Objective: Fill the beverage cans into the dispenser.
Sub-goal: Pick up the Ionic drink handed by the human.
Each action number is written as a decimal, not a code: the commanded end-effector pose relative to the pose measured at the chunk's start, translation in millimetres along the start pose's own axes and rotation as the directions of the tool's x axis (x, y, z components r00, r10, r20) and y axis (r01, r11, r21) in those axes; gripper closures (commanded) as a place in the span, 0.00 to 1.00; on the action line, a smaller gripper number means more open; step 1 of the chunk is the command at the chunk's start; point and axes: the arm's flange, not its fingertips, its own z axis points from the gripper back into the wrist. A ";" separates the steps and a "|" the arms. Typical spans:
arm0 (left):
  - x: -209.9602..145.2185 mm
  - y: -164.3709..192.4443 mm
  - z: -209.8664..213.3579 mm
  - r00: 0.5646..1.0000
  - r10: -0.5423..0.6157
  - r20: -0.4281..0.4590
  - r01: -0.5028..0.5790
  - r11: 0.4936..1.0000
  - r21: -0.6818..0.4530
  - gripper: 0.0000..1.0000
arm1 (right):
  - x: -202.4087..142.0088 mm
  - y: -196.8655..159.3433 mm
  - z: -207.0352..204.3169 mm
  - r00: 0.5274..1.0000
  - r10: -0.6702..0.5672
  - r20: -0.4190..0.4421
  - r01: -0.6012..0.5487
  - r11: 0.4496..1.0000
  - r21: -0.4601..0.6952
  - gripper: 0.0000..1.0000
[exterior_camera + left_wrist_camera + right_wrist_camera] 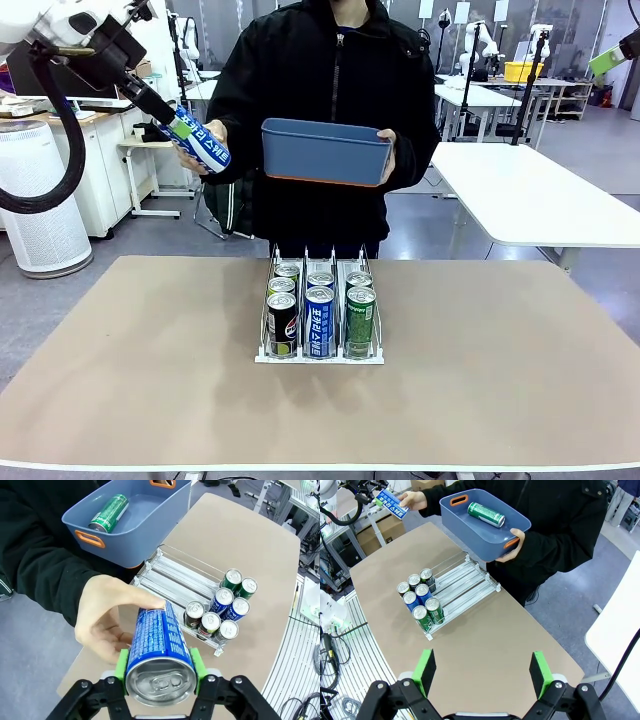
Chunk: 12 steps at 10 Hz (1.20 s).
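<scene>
Table (150, 380), dispenser (320, 358) (blue can (157, 635), left claw (159, 665))

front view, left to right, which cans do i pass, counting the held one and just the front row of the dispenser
held blue can → black can → racked blue can → green can

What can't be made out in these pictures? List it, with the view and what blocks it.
- Front view: the wall of the blue bin hides the green can lying inside.
- Front view: the front cans in the dispenser hide the labels of those behind.
- Left wrist view: the blue can in the left gripper covers part of the person's hand, so whether it grips is unclear.
</scene>
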 end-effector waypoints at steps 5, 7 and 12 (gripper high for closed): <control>-5.1 -0.4 0.2 1.000 0.027 0.006 -0.027 0.999 0.047 1.00 | 1.5 1.4 -1.1 1.000 -0.005 0.003 0.005 1.000 0.013 0.00; -5.0 -1.9 1.5 1.000 0.027 0.005 -0.027 0.999 0.047 1.00 | 1.5 1.4 -1.1 1.000 -0.005 0.003 0.005 1.000 0.013 0.00; -4.4 -3.9 5.0 1.000 0.024 -0.002 -0.023 0.999 0.044 0.82 | 1.5 1.4 -1.1 1.000 -0.005 0.003 0.005 1.000 0.013 0.00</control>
